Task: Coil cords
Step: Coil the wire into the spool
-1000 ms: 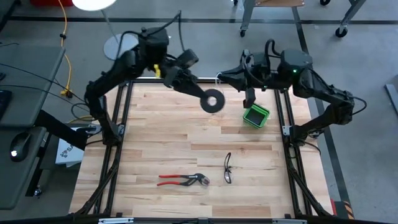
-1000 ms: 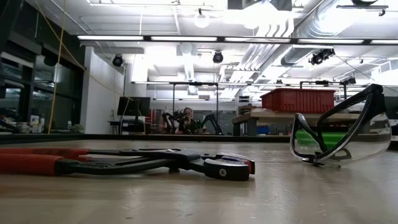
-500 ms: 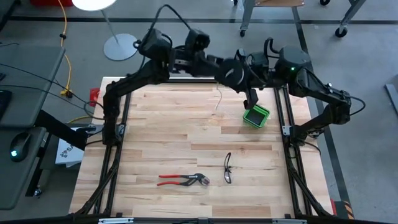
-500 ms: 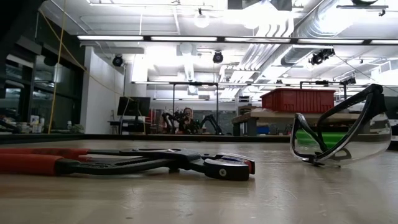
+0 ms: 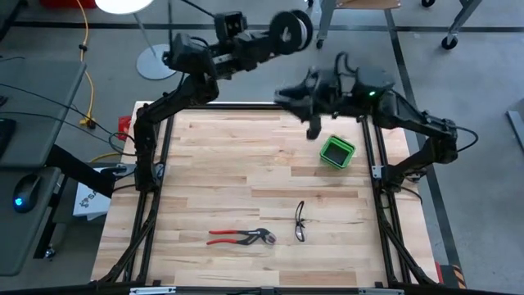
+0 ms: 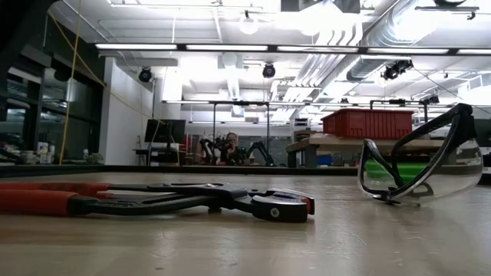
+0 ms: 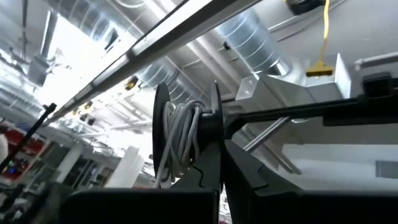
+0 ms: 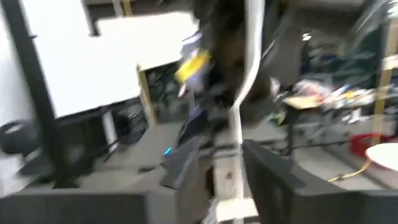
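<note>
Left tool (image 5: 282, 31) is pinched on the spool (image 5: 291, 27), lifted high beyond the desk's (image 5: 246, 176) far edge. From the left wrist view the spool (image 7: 186, 140) stands on edge with its flanges upright, so its axle runs level, crosswise to the fingers (image 7: 249, 180), and the white cord (image 7: 180, 140) sits wound around the hub in several turns.

Right tool (image 5: 312, 129) hangs over the far right of the desk, beside the green box (image 5: 336, 152), below and to the right of the spool. A white strand (image 8: 247, 68) runs up between its fingers in its own wrist view, lengthwise toward the spool; I'd guess that's the cord's free tail. Whether the fingers grip or merely flank it, I cannot tell.

So the tail's long axis points from right tool to spool, and I'd judge the next turn depends on keeping that line across the hub.
</note>
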You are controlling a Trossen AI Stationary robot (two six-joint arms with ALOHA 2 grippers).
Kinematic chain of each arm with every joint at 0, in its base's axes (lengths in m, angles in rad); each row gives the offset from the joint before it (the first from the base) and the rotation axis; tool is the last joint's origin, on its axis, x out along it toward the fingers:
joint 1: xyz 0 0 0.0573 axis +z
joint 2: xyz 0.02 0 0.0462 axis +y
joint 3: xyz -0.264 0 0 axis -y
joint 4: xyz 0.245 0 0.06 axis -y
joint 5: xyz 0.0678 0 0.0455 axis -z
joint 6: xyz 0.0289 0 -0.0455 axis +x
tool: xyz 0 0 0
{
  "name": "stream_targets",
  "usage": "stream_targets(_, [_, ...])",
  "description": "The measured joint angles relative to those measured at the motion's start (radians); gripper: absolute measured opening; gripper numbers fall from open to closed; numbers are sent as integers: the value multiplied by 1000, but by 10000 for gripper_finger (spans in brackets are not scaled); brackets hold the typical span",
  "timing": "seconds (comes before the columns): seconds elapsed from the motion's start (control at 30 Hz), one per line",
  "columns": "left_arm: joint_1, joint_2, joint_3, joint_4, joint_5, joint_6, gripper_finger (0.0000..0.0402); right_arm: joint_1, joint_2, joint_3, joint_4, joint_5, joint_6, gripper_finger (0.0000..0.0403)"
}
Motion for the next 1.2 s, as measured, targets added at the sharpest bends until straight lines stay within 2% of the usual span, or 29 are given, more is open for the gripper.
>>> stream_targets(0.1, [-2, 8, -4, -1, -1, 8, 0, -4, 12, 4, 15, 34, -12, 154])
stream_targets(0.2, [-1, 7, -4, 10, -7, 8, 0, -2, 39, 2, 10, 33, -18, 170])
stream_targets(0.7, [4, 0, -3, 36, -10, 7, 0, 6, 107, 3, 82, 80, -18, 174])
stream_targets(0.87, [12, -12, -3, 36, -3, 31, 0, 36, 96, 3, 70, -1, -39, 174])
stream_targets(0.93, [19, -16, -3, 37, -2, 30, 0, 56, 82, 3, 67, 4, -66, 174])
stream_targets(1.2, [20, -20, -3, 26, 17, 31, 0, 118, 64, 3, 53, 311, -244, 168])
